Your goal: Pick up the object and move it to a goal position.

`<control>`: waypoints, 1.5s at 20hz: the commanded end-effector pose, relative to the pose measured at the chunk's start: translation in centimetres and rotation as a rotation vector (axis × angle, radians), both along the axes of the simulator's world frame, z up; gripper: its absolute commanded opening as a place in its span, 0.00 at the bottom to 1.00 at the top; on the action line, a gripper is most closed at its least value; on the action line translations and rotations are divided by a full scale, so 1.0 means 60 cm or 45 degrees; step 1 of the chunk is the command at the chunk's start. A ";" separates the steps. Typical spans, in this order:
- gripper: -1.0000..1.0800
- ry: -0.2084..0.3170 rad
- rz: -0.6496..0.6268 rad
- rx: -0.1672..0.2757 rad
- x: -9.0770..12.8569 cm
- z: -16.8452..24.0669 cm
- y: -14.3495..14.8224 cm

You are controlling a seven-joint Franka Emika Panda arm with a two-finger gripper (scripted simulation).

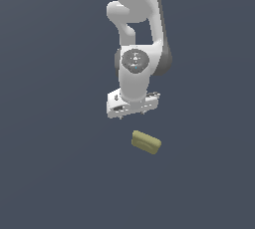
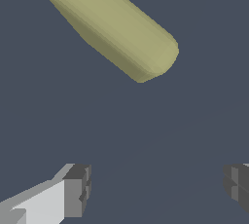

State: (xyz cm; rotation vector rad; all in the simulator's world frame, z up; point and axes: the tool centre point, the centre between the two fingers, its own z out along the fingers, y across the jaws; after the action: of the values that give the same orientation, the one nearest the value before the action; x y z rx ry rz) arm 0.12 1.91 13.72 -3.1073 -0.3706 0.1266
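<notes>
The object, a small olive-yellow oblong block (image 1: pixel 146 142) with rounded edges, lies flat on the dark blue-grey floor a little towards the exterior view's right of the hand and nearer the camera. It also fills much of the wrist view (image 2: pixel 112 23), cut off by the frame edge. My gripper (image 1: pixel 130 115) hangs under the white arm, above and behind the block, not touching it. In the wrist view the gripper (image 2: pixel 158 189) is open: the two dark fingertips (image 2: pixel 78 189) stand far apart with nothing between them.
The white arm (image 1: pixel 137 24) rises from the hand to the upper edge of the exterior view. The plain dark floor (image 1: pixel 50 173) surrounds the block.
</notes>
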 end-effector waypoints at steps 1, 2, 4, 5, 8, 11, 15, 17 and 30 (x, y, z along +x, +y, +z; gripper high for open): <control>0.96 -0.006 0.090 0.004 0.013 0.001 0.008; 0.96 -0.009 0.130 0.006 0.019 0.001 0.011; 0.96 -0.015 0.211 0.010 0.031 0.002 0.018; 0.96 -0.018 0.252 0.012 0.037 0.002 0.022; 0.96 -0.028 0.372 0.018 0.054 0.003 0.032; 0.96 -0.037 0.491 0.023 0.071 0.005 0.043; 0.96 -0.050 0.648 0.030 0.093 0.006 0.056; 0.96 -0.057 0.726 0.033 0.104 0.007 0.062; 0.96 -0.090 1.089 0.045 0.153 0.013 0.090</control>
State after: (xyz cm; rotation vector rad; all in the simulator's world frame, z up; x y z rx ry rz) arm 9.07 7.17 14.47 -2.7008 -1.6007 0.0118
